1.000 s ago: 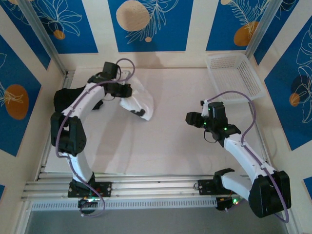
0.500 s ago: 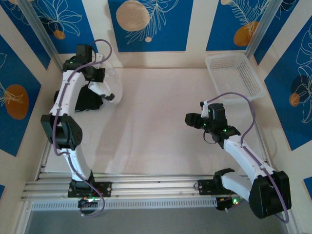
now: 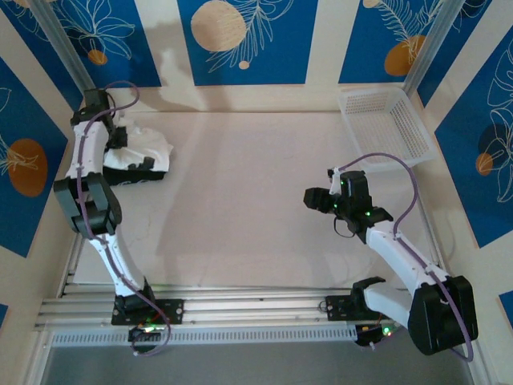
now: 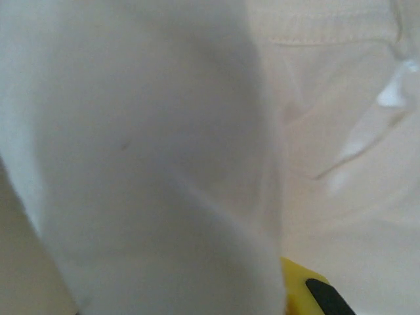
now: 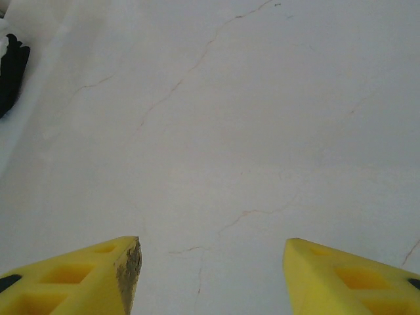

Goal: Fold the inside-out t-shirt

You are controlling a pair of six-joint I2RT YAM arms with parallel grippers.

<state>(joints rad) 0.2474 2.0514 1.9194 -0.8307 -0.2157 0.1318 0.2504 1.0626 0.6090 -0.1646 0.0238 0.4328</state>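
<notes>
At the far left corner of the table (image 3: 240, 216), the left gripper (image 3: 120, 138) is seen at the end of its outstretched arm, clenched on the inside-out t-shirt (image 3: 148, 147). The shirt is bunched into a crumpled white heap just right of that gripper and close to the back wall. It lies on top of a black folded garment (image 3: 128, 176), whose dark edge is exposed along the near side of the heap. In the left wrist view, the white cloth (image 4: 144, 164) is pressed close to the lens in soft folds, and a stitched hem is made out near the top right. One yellow finger (image 4: 298, 295) is glimpsed at the bottom edge, partly covered by the cloth.

The middle of the table is taken up by bare pale surface, marked by thin cracks.

Right of centre, the right gripper (image 3: 314, 198) is held above the table, pointed toward the left and well apart from the shirt. Its jaws are spread and nothing is held between them. In the right wrist view, this gripper (image 5: 210, 262) is shown by its two yellow fingertips (image 5: 98, 275) at the lower corners, with bare table between them. A small black shape (image 5: 12, 72) is caught at the upper left edge of that view; what it is cannot be told.

At the far right corner, a white basket (image 3: 385, 120) of plastic lattice is set on the table, well apart from both grippers.
</notes>
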